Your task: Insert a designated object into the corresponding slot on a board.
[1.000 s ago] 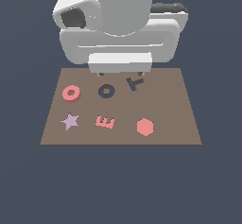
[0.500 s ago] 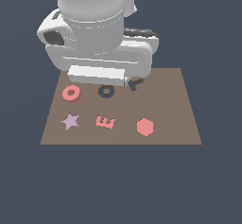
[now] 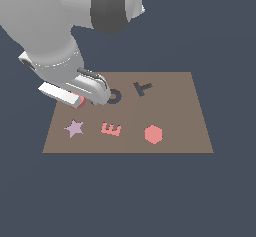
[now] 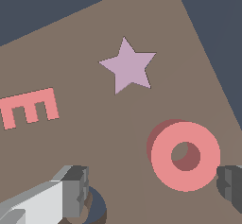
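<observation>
The salmon-red ring lies flat on the brown board. My gripper is open just above it, and the ring sits between the fingers, closer to the other, dark finger. In the exterior view my hand hangs low over the board's left part, so only a sliver of the ring shows. The dark ring-shaped slot lies just to the hand's right, partly covered by it. A part of the slot shows beside one finger in the wrist view.
A dark T-shaped recess lies right of the slot. On the board's near row are a pale purple star, a red letter E and a red hexagon. The star and the E also show in the wrist view.
My arm has swung from the board's back middle to the exterior view's left and come down over the red ring. The ring and the other shapes have not moved.
</observation>
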You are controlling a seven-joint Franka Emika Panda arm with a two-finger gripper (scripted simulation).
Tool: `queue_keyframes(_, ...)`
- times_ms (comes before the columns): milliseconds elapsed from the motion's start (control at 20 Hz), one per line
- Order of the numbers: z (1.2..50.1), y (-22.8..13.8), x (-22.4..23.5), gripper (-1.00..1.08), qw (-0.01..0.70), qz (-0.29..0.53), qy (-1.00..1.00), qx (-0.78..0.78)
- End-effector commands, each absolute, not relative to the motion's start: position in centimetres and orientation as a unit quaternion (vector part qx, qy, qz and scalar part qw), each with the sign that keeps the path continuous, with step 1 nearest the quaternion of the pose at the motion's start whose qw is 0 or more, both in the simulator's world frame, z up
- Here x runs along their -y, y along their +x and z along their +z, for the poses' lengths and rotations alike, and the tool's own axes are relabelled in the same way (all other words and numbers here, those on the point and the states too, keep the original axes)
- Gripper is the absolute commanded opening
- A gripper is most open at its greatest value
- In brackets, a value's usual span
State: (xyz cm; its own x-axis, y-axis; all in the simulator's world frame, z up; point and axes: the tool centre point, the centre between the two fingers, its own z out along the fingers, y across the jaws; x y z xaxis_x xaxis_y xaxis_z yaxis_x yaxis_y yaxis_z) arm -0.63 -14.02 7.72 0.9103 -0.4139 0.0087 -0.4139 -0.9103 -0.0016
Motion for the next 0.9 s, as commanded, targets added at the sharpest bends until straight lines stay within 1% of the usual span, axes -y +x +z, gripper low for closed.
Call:
queue_keyframes(0, 6.4, -1.3, 15.8, 1.00, 0.001, 0.003, 0.971, 0.241)
queue_keyframes(250, 5.1, -2.0, 17.3, 1.00, 0.001, 0.000, 0.964, 0.267)
queue_keyframes(450, 5.0, -2.0, 17.2, 1.00, 0.001, 0.000, 0.964, 0.264)
queue_keyframes(850, 3.0, -2.1, 17.3, 1.00, 0.000, 0.000, 0.964, 0.268)
